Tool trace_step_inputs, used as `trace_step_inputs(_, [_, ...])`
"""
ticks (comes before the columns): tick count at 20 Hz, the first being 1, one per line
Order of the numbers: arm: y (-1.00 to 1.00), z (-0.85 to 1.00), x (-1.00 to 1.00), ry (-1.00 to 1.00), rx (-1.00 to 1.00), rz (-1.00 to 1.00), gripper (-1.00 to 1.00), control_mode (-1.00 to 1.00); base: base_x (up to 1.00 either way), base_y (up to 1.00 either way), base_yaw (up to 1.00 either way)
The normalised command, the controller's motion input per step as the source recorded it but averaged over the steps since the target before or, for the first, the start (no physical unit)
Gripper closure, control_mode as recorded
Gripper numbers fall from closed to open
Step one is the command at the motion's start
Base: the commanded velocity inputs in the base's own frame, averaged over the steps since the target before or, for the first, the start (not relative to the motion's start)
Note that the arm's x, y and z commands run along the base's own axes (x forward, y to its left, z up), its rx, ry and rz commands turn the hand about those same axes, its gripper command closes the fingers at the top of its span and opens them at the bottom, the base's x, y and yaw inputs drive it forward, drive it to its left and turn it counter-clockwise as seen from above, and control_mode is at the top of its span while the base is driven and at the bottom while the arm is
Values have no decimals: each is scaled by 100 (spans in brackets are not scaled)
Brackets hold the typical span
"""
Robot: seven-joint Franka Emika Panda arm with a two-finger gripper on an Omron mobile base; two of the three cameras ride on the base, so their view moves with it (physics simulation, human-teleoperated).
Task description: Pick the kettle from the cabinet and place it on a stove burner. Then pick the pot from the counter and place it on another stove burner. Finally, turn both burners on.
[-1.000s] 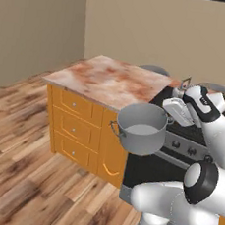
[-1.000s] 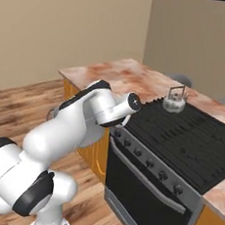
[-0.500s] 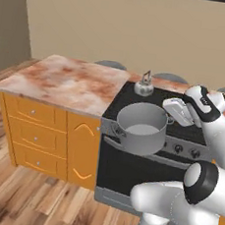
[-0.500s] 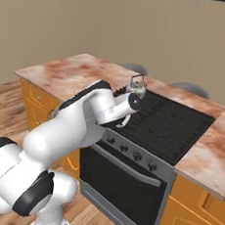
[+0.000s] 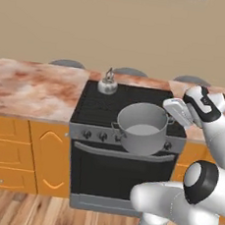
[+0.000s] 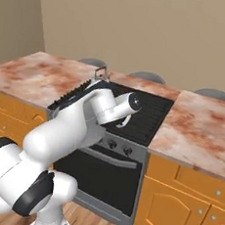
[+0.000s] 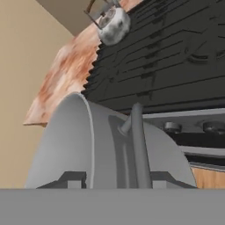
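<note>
Gripping pot rim, wall between fingers, held aloft

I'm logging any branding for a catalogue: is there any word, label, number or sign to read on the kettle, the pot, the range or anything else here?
None. The kettle, pot, range knob strip and counter carry no readable text or marks.

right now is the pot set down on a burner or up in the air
Up in the air. The pot hangs upright in the gripper, in front of the stove's knob strip, while the kettle sits on a back burner.
</note>
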Motion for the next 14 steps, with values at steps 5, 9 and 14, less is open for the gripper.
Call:
trace_step_inputs(5, [0, 0, 0, 0, 0, 0, 100, 100, 0, 0, -40])
trace_step_inputs(9, [0, 0, 0, 0, 0, 0, 100, 100, 0, 0, -39])
trace_step_inputs(14, [0, 0, 0, 0, 0, 0, 100, 100, 0, 0, -37])
